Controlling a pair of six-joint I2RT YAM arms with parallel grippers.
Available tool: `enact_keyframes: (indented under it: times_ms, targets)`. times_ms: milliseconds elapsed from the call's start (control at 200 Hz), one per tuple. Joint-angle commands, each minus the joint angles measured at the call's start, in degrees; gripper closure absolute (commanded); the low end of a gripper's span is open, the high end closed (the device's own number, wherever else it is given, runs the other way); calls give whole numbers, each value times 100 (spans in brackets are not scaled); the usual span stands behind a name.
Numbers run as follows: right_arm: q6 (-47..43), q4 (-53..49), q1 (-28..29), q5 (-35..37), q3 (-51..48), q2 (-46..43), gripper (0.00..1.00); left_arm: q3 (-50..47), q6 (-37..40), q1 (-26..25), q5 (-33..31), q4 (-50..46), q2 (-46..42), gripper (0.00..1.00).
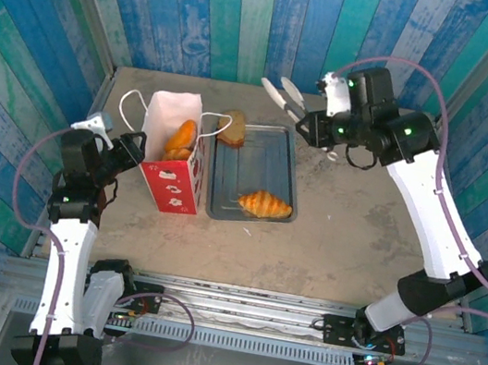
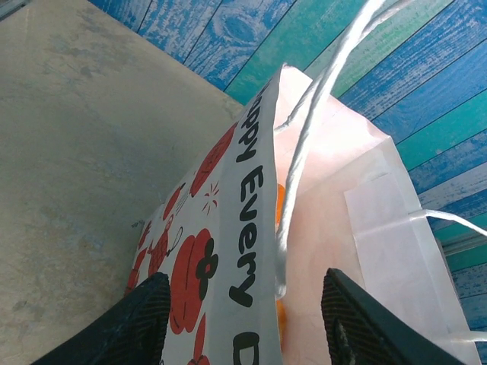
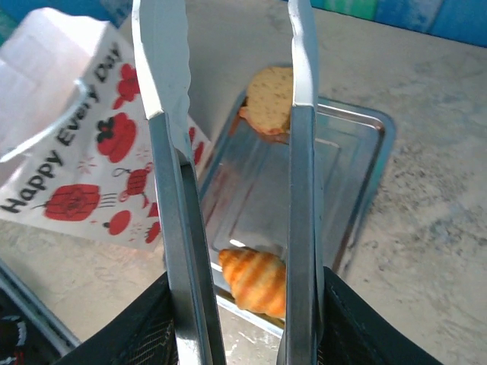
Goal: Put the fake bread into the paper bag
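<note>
One paper bag (image 1: pixel 173 185) stands upright on the left half of the table (image 1: pixel 349 228), about midway between the near and far edges. Its mouth is open and its two white cord handles (image 1: pixel 130 103) loop outward, one to each side. Of the fake bread (image 1: pixel 181 139), orange-brown pastry shows inside the bag's mouth; whether that is one piece or more cannot be told.

One grey metal tray (image 1: pixel 267 154) lies just beside the bag on its right, near the middle of the table. Two pieces are on it. One croissant (image 1: pixel 265 205) lies close to the tray's near edge. One brown slice (image 1: pixel 231 129) rests on the far left corner and overhangs the rim there.

The left gripper (image 2: pixel 251 323) is at the bag's left side, toward the table's left edge. Its two fingers (image 2: pixel 141 319) are spread apart with the bag's printed side wall and one cord handle between them. Whether the pads touch the paper cannot be told.

The right gripper (image 3: pixel 245 334) hangs over the table's far edge, beyond the tray's far right corner. It is clamped on one pair of metal tongs (image 3: pixel 171 190), one black finger pressing each of the two arms. The tong tips stand apart with nothing between them, and in the right wrist view the tray shows below them.
</note>
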Motion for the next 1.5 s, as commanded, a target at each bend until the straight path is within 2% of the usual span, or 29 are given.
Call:
enact_keyframes:
  times_ms: [0, 230, 411, 551, 791, 1072, 1267, 1287, 1498]
  targets:
    - [83, 388, -200, -207, -479, -288, 55, 49, 50, 20, 95, 124, -100, 42]
    - [-55, 719, -377, -259, -1595, -362, 56, 81, 39, 25, 71, 203, -154, 31]
    - [-405, 677, -366, -268, -1900, -40, 56, 121, 88, 22, 38, 205, -232, 19]
    - [-968, 350, -310, -126, -2005, 136, 56, 107, 202, 24, -16, 195, -319, 10]
    - [-2038, 338, -48, 91, -2557, -174, 55, -25, 320, 27, -57, 274, -430, 0]
    - [-3453, 510, 478, 906, -3464, -583, 55, -109, 426, 27, -66, 388, -473, 3]
    - [-3750, 542, 478, 1075, -3642, -663, 54, -151, 514, 27, -82, 388, -471, 4]
    - [-3786, 554, 641, 1076, -3663, -670, 54, -164, 521, 27, -91, 388, -473, 4]
    - [-3880, 563, 822, 1067, -3662, -499, 54, -210, 549, 27, -93, 380, -471, 4]
